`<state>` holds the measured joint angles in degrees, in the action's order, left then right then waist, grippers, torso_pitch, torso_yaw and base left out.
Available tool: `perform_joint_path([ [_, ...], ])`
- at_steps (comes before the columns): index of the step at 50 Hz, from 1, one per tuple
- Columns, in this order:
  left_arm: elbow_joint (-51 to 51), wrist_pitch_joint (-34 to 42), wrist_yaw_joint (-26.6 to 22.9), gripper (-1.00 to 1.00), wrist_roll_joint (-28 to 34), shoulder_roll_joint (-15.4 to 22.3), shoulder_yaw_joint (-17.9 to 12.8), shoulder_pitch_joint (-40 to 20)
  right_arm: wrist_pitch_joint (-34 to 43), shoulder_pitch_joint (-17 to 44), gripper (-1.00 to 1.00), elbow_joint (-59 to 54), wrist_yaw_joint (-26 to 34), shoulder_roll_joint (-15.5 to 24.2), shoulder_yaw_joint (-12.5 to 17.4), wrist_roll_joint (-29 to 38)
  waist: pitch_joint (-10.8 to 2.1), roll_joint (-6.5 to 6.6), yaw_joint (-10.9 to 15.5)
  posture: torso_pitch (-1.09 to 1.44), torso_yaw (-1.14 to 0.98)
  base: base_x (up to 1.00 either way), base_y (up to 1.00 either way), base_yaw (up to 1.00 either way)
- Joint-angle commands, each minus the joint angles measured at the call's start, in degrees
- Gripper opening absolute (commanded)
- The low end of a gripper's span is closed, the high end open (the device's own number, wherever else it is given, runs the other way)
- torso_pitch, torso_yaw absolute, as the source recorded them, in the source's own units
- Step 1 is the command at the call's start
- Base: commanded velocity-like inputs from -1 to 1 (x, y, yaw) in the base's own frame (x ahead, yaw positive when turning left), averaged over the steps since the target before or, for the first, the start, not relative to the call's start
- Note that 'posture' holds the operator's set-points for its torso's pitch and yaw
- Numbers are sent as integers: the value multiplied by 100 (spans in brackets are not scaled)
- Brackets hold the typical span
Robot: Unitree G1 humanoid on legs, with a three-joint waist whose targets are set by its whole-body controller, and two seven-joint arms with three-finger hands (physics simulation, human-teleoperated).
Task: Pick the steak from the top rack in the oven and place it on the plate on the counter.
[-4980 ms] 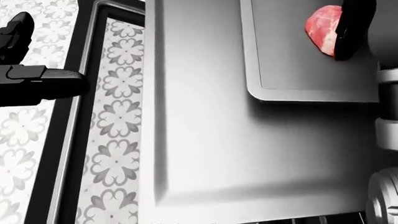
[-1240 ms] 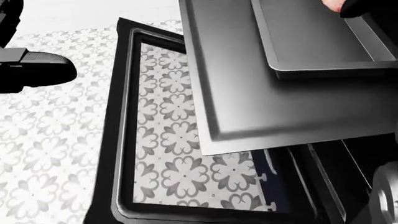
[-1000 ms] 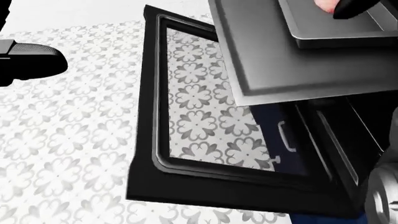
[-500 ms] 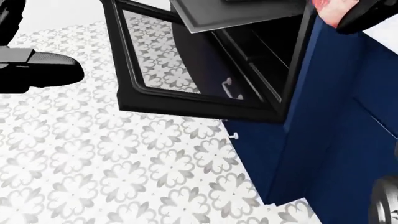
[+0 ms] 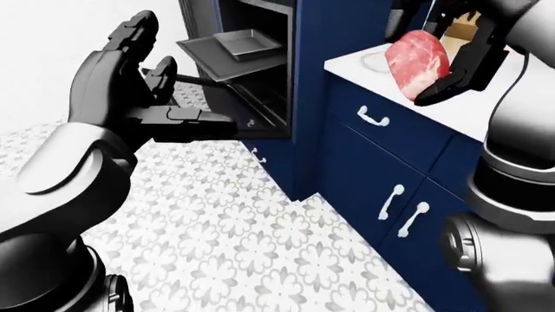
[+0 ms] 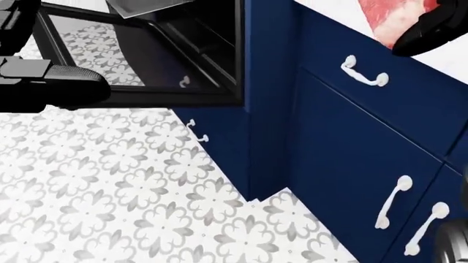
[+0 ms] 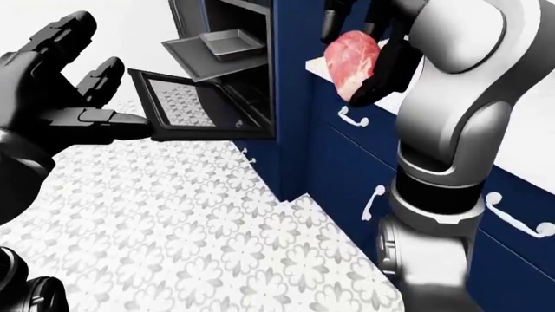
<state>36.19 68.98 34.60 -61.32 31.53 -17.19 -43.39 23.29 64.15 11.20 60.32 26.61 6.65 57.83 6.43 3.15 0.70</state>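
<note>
The black fingers (image 5: 457,68) of the right hand (image 5: 464,39) were closed round the raw red-and-pink marbled steak (image 5: 419,57), one finger crossing its lower right edge while the others gripped from above. In the left-eye view the steak hung in the air over the white counter surface (image 5: 468,107), at about one o'clock. Just beyond it, toward nine o'clock from the meat, a round pale plate (image 5: 375,61) lay on that surface, partly hidden behind the steak; meat and plate were apart.

The left hand (image 5: 121,78) stood at about ten o'clock in the same view, its black fingers (image 5: 135,36) spread wide and straight, holding nothing.

Below the counter ran dark blue cabinet fronts (image 5: 390,169) with white curved handles (image 5: 372,116). At twelve o'clock the black oven (image 5: 252,65) stood with its glass-paned door (image 7: 177,104) dropped down flat. A flat grey metal tray (image 5: 208,55) jutted out of the oven cavity, and a smaller grey rectangular baking pan (image 5: 249,43) sat on top of it. The floor (image 5: 226,234) was white tile with a grey flower pattern.
</note>
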Motion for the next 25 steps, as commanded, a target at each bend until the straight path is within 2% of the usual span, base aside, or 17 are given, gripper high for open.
perform_joint_path([
  [1, 38, -173, 17, 100, 75, 74, -136, -150, -46, 200, -100, 139, -158, 26, 27, 20, -74, 70, 30, 2, 0, 52, -50, 0],
  [2, 40, -191, -1, 100, 103, 70, -122, -134, -47, 191, -100, 152, -145, 29, 25, 24, -114, 215, 49, 2, 0, 55, -52, 0],
  [3, 23, -223, -36, 100, 153, 64, -98, -122, -61, 196, -100, 129, -164, 35, 37, 11, -135, 296, 63, 2, 0, 55, -51, 0],
  [4, 13, -232, -56, 100, 181, 58, -92, -121, -54, 208, -100, 133, -153, 38, 37, 12, 29, 117, 93, 2, 0, 55, -52, 0],
  [6, 23, -196, -42, 100, 169, 41, -106, -145, -57, 213, -100, 136, -147, 46, 38, 10, -199, 118, 58, 2, 0, 56, -51, 0],
  [8, 18, -246, -101, 100, 251, 29, -77, -102, -79, 198, -100, 122, -171, 50, 37, 5, -274, 4, 64, 2, 0, 56, -42, 0],
  [10, 37, -232, -129, 100, 292, 1, -84, -85, -88, 213, -100, 104, -180, 47, 28, 13, -220, -243, 179, 2, 0, 57, -20, 0],
  [11, 29, -235, -141, 100, 315, -6, -76, -90, -92, 212, -100, 94, -189, 46, 29, 14, -233, -447, 206, 2, 0, 57, -9, 0],
  [12, 22, -232, -154, 100, 326, -19, -85, -94, -94, 212, -100, 95, -188, 46, 26, 19, -328, -784, 189, 2, 0, 56, -5, 0],
  [14, 21, -244, -190, 100, 371, -33, -85, -85, -108, 201, -100, 88, -200, 42, 20, 36, -224, -669, 240, 2, 0, 62, 0, 0],
  [16, 27, -248, -227, 100, 415, -50, -94, -60, -119, 190, -100, 101, -194, 26, 7, 55, -278, -585, 129, 2, 0, 69, 0, 0],
  [19, 41, -202, -222, 100, 402, -62, -132, -74, -163, 172, -100, 82, -231, -2, 6, 50, -218, -413, 70, 2, 0, 70, 0, 0],
  [21, -1, -274, -307, 100, 503, -62, -96, -48, -174, 176, -100, 83, -229, -19, 6, 38, -209, -345, 43, 2, 0, 70, 0, 0],
  [25, -11, -286, -370, 100, 579, -88, -104, -28, -178, 166, -100, 66, -248, -38, 4, 44, -326, -170, -78, 2, 0, 70, 0, 0],
])
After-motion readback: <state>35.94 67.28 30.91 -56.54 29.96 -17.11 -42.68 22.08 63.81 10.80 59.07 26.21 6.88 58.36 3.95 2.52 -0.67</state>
